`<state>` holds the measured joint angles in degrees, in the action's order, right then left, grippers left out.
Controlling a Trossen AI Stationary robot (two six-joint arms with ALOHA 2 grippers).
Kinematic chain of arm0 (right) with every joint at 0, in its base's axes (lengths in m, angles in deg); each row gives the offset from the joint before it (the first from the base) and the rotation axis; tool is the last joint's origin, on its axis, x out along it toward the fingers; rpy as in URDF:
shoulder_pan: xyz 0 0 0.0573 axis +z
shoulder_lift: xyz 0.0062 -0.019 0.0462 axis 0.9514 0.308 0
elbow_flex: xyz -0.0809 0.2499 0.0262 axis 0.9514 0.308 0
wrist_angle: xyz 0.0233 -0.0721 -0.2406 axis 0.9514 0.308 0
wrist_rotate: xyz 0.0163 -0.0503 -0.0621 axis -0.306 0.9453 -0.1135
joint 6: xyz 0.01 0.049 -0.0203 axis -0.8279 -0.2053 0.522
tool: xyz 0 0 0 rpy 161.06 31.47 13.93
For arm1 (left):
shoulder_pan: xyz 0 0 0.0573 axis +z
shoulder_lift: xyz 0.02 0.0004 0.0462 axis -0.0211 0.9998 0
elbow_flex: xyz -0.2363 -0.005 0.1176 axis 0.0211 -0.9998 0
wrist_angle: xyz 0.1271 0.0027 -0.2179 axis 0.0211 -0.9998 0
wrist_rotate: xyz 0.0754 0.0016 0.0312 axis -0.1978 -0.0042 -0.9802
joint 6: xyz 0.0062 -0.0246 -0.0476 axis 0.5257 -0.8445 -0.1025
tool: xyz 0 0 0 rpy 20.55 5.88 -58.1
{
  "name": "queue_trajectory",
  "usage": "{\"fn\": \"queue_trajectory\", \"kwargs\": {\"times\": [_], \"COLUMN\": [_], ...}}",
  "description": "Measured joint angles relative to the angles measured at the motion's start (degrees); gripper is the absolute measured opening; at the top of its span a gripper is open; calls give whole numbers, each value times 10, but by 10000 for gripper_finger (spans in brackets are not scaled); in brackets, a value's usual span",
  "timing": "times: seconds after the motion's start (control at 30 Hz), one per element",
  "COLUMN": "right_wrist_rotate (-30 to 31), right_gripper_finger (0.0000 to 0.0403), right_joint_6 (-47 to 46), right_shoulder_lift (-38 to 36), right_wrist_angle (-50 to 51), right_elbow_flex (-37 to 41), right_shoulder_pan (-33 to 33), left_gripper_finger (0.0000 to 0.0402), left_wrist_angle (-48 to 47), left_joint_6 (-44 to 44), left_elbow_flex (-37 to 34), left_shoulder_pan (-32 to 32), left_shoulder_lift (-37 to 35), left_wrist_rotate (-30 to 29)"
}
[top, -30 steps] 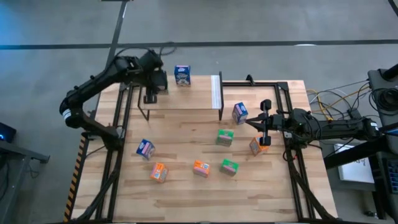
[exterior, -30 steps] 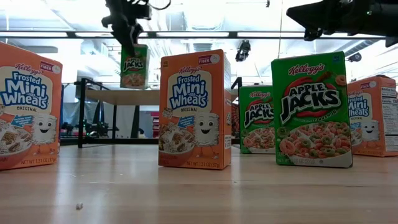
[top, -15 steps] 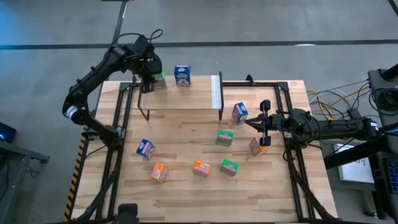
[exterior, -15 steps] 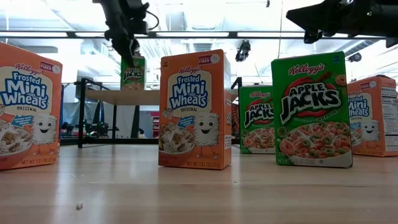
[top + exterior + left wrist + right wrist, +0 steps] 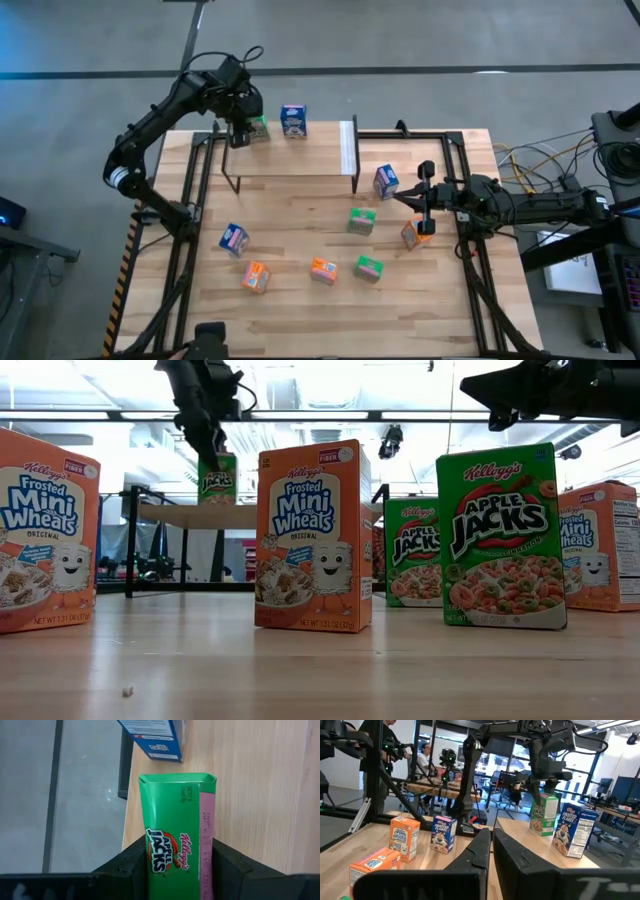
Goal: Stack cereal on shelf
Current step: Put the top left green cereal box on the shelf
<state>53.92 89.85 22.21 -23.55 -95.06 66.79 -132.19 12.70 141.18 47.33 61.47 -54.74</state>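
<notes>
Green cereal box (image 5: 258,127) clamped in left gripper (image 5: 181,870), jaws squeezing its two narrow sides, standing at far-left corner of shelf (image 5: 300,158), just beside blue box (image 5: 293,120) already up there. Looks seated on the board or nearly so; can't confirm contact from the low view. Sits very close to the shelf's edge per the left wrist view, floor visible right past it. Main risk: release with the base part off the edge, or not fully down, then tips and drops off the back. Second risk: jaws dragging the light cardboard on retreat, toppling it or knocking the blue neighbour. Probably worth opening wide and lifting straight up. Right gripper (image 5: 421,200) parked over desk (image 5: 300,320) near an orange box (image 5: 411,234) and another blue box (image 5: 385,181), jaws together, holding nothing. Any careless sweep there could scatter boxes waiting on the desk.
</notes>
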Motion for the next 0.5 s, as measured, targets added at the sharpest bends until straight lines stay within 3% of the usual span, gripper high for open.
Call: {"fn": "queue_trajectory", "kwargs": {"times": [0.2, 0.5], "right_wrist_rotate": [0, 0], "right_gripper_finger": [12, 12], "right_joint_6": [-1, -3], "right_shoulder_lift": [0, 0], "right_wrist_angle": [0, 0], "right_elbow_flex": [0, 0], "right_shoulder_pan": [0, 0], "left_gripper_finger": [147, 200], "left_wrist_angle": [2, 9], "left_joint_6": [-5, -2], "left_elbow_flex": [0, -2], "left_shoulder_pan": [0, 0], "left_shoulder_lift": [0, 2], "left_wrist_rotate": [0, -11]}}
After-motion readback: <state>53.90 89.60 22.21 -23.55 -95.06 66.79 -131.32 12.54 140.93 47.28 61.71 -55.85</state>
